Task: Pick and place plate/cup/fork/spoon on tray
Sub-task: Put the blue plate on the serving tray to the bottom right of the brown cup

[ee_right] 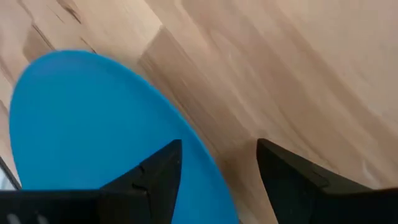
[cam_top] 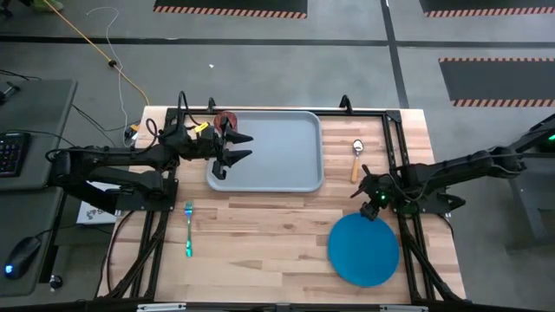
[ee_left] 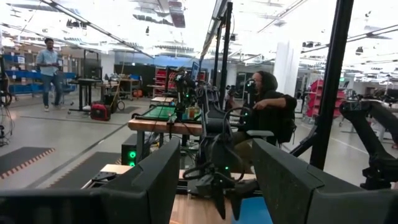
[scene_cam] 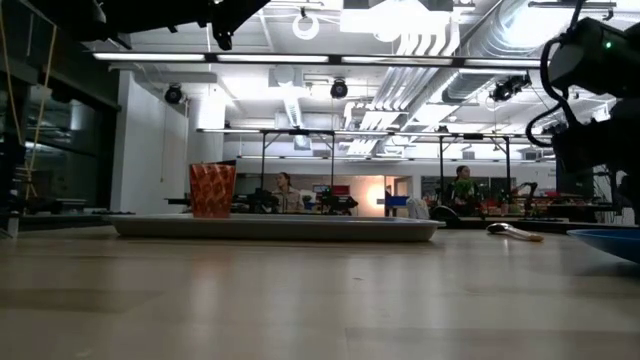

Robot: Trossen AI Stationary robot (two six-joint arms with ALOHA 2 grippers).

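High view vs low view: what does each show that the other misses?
Only the high view: the fork lying on the table left of the plate, the open left gripper over the tray's left part, and the open right gripper just above the plate's far edge.

Only the low view: the room behind, with people at benches.

Both: the tray, the cup at the tray's far left corner, the spoon right of the tray, and the plate.
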